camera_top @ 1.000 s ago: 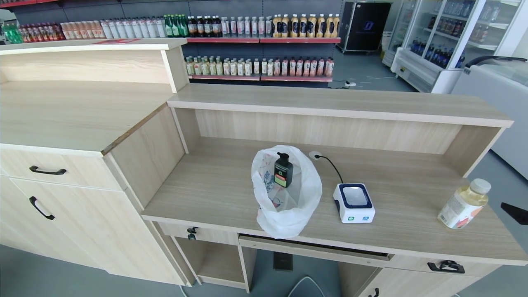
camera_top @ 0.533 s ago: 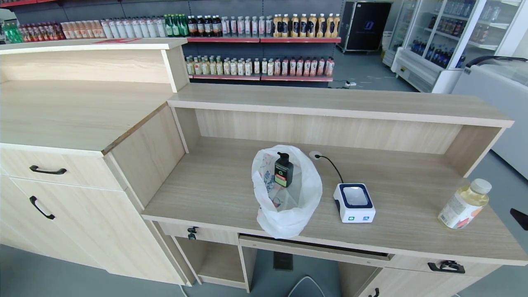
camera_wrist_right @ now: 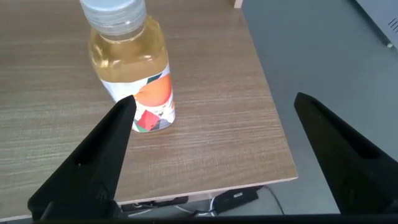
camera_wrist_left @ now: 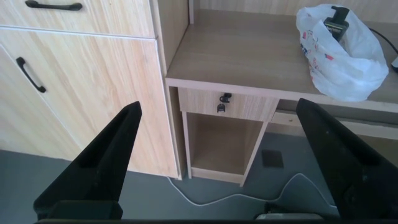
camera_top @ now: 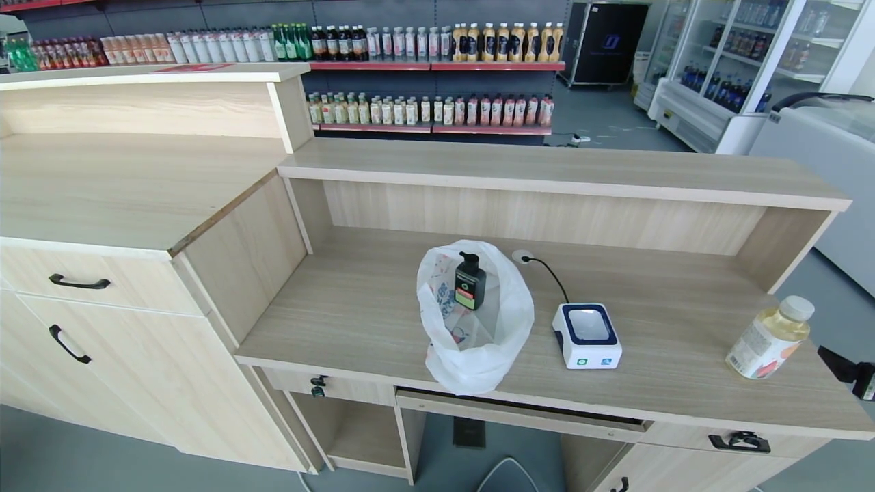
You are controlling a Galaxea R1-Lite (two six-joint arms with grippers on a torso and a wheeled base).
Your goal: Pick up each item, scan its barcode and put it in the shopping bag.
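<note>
Pick-up step, I judge — the right gripper [camera_wrist_right: 214, 106], fingers apart, sits just short of the white-capped plastic bottle of yellow drink [camera_wrist_right: 127, 68] — next, centre on it and close.

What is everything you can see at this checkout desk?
bag: one, white, middle of the desk
pump bottle: one, black, upright in the bag
scanner: one, white, right of the bag
cable: one, black, behind the scanner
juice bottle: one, pale yellow, desk's right end
shelf bottles: many, mixed colours, racks behind
left tool: one, black, open, low before the desk
right tool: one, black, open, near the juice bottle
</note>
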